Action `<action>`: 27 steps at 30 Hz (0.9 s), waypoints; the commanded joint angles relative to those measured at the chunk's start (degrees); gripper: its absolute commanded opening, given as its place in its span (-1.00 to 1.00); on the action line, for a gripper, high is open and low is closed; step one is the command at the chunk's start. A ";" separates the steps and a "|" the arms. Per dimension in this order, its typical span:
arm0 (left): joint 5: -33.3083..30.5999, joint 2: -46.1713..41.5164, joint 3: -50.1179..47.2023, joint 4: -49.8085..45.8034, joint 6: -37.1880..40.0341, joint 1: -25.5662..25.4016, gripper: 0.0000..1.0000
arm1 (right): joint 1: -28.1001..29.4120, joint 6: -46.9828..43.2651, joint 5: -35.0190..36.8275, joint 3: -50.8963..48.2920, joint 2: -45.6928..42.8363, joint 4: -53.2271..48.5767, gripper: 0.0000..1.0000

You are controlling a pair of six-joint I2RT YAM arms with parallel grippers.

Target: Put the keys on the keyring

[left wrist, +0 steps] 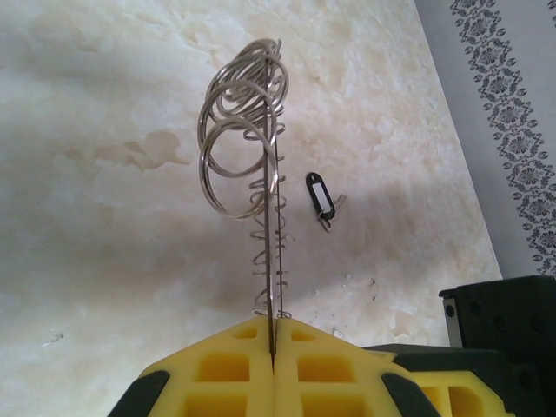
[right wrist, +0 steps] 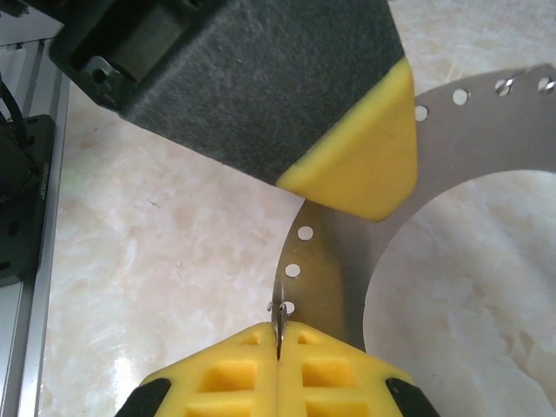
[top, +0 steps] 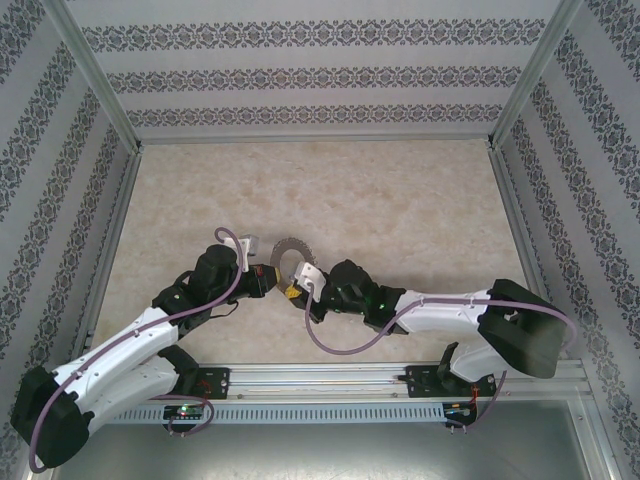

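Note:
The keyring (top: pixel 291 244) is held up off the table between both arms. In the left wrist view the keyring (left wrist: pixel 274 226) stands edge-on, its wire loops (left wrist: pixel 241 130) bunched at the top, and my left gripper (left wrist: pixel 274 337) is shut on its lower edge. In the right wrist view the keyring (right wrist: pixel 343 269) is a flat grey plate with rim holes. My right gripper (right wrist: pixel 278 334) is shut on a small wire loop at its rim. The left gripper's yellow fingertip (right wrist: pixel 356 165) clamps the plate just above. A small key (left wrist: pixel 321 200) with a dark oval head lies loose on the table beyond.
The two grippers (top: pixel 272 282) (top: pixel 298 290) meet near the table's front middle. Patterned walls (top: pixel 320 70) enclose the marble table (top: pixel 400 200) on three sides. An aluminium rail (top: pixel 330 378) runs along the near edge. The right arm's black body (left wrist: pixel 499 330) sits close beside the left fingers.

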 commanded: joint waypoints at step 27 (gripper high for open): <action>-4.02 0.56 1.10 -7.15 2.53 -2.08 -1.00 | 0.10 0.33 17.39 7.76 -4.35 -9.39 -1.00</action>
